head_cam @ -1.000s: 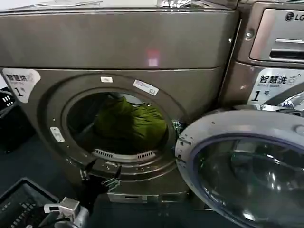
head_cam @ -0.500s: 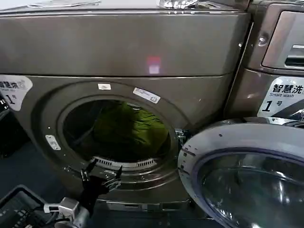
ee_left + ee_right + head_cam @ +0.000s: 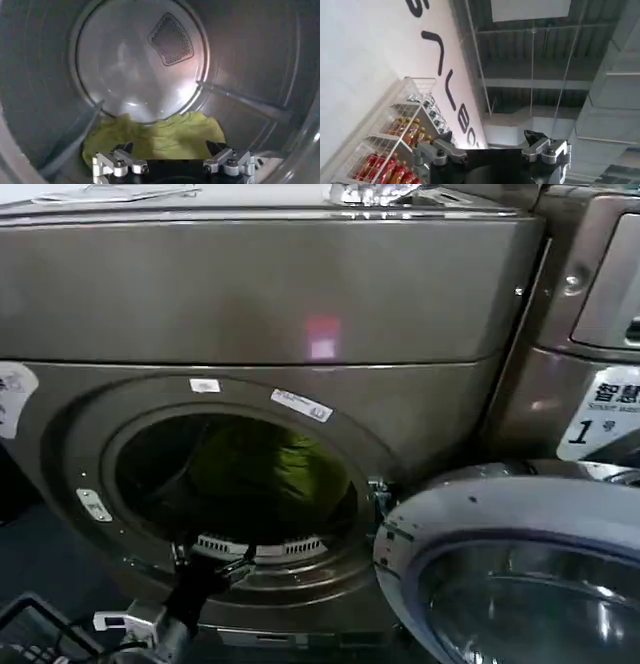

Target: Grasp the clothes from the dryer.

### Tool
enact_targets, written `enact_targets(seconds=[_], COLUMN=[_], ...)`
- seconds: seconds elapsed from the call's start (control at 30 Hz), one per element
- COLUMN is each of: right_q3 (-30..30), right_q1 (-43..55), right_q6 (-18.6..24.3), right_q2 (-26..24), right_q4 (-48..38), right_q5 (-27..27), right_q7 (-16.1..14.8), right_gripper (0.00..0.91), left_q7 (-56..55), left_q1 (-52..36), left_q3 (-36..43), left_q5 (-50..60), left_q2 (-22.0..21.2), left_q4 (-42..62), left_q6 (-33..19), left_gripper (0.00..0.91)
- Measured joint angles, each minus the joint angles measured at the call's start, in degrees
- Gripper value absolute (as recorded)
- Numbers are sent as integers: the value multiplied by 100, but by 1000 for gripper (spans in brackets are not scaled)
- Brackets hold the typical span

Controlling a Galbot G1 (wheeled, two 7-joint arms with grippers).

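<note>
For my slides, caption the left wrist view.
Open left end effector at the dryer mouth, facing the clothes.

**Dryer open, clothes lying inside drum**

The dryer (image 3: 260, 294) is a bronze-grey front-loader with a small red light on its upper panel. Its round porthole stands open, the door swung aside. The clothes (image 3: 265, 474), an olive to yellow-green bundle with soft folds, lie low in the drum (image 3: 150, 137), against its rear wall.
</note>
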Motion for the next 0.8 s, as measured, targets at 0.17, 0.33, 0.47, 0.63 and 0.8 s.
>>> enact_targets(seconds=[0.17,0.33,0.47,0.63,0.8], right_q3=[95,213,365,601,894], right_q1=[-57,-187,-338,-580,-895], right_q6=[-31,-70,-129,-169,-162], right_q2=[34,110,144,236,314], right_q4=[19,94,187,326,396], right_q5=[-104,-158,-187,-208,-216], right_q7=[92,152,170,199,213], right_gripper=[907,907,907,907,907], left_q7=[151,354,586,1051,1766], left_q1=[-219,-629,-1088,-1787,-2567], left_q3=[37,66,74,168,205], left_q5=[904,2084,3039,4123,4947], left_q2=[31,42,36,-53,-224], left_q4=[217,551,859,1326,1890], left_q6=[-328,-752,-1132,-1640,-2074], left_gripper=[907,907,907,907,907])
